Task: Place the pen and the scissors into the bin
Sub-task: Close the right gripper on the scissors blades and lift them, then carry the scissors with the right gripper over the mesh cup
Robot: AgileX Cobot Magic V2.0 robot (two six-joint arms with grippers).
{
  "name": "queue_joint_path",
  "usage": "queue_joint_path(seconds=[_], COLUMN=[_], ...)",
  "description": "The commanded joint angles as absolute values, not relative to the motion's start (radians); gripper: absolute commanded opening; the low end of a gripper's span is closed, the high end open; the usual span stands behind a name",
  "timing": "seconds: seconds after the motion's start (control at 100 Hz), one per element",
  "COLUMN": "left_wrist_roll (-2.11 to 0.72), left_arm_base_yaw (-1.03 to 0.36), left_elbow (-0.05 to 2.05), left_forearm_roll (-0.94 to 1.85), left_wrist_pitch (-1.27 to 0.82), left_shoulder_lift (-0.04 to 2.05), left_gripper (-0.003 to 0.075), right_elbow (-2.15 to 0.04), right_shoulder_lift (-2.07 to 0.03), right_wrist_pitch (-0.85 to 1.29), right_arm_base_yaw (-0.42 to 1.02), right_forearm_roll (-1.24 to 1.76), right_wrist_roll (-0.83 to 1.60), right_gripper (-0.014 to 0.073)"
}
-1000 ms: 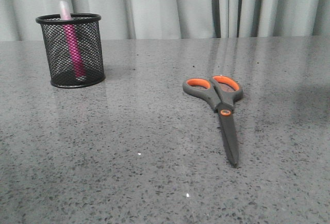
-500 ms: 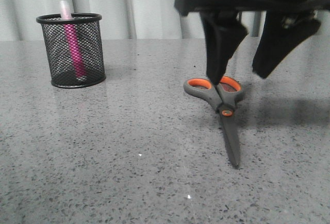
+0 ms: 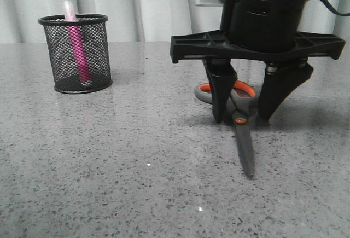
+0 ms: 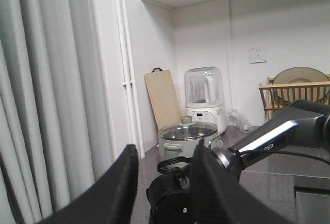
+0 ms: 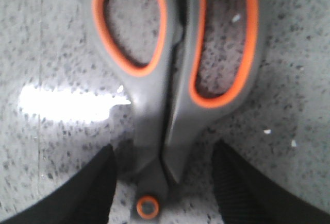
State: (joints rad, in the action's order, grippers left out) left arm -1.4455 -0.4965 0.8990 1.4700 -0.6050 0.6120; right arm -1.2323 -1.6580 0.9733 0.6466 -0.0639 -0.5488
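From the front, the right pincer (image 3: 244,119) is seen spread wide and lowered to the tabletop (image 3: 136,167), its two dark fingers (image 3: 221,93) standing on either side of the scissors (image 3: 236,123) near the orange pivot. Nothing is gripped, and contact with the handles cannot be confirmed. The scissors lie flat right of the tabletop's middle, long axis running from far to near, loops toward the far edge and blade tip toward the near edge. Open tabletop is seen all round them. The bin (image 3: 76,53) stands upright near the far left corner, well apart, with the pen (image 3: 76,44) upright inside, its pale end above the rim.

In the left wrist view, the left pincer (image 4: 162,183) is seen parted and empty, raised toward a room behind.

In the right wrist view, the fingers (image 5: 93,183) are shown flanking the scissors' (image 5: 172,74) handle neck, with speckled tabletop (image 5: 46,38) between fingers and handles.
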Motion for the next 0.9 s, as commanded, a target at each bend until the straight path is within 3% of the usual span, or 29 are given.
queue_joint_path(seconds=[0.0, 0.12, 0.29, 0.57, 0.75, 0.89], left_wrist_roll=[-1.433, -1.433, -1.433, -1.433, -1.433, -1.433], left_arm_base_yaw=[-0.505, -0.505, -0.505, -0.505, -0.505, -0.505], left_elbow=[0.922, 0.922, 0.922, 0.922, 0.922, 0.922], left_forearm_roll=[1.513, 1.513, 1.513, 1.509, 1.507, 1.507], left_wrist_pitch=[-0.591, -0.591, -0.611, -0.539, -0.445, -0.431], left_shoulder_lift=[0.614, 0.614, 0.614, 0.566, 0.512, 0.49], left_gripper=[0.0221, 0.0221, 0.0221, 0.0221, 0.0221, 0.0221], right_elbow=[-1.248, -1.248, -1.248, -1.431, -1.618, -1.631], right_shoulder_lift=[-1.666, -1.697, -1.731, -1.622, -1.587, -1.622], right_wrist_pitch=[0.907, 0.912, 0.963, 0.825, 0.474, 0.115], right_arm_base_yaw=[0.647, 0.647, 0.649, 0.678, 0.748, 0.76], right_forearm_roll=[-0.062, -0.062, -0.068, -0.215, -0.336, -0.42], right_wrist_roll=[-0.58, -0.586, -0.559, -0.553, -0.553, -0.553], right_gripper=[0.037, 0.0311, -0.0077, -0.0066, -0.0066, -0.0066])
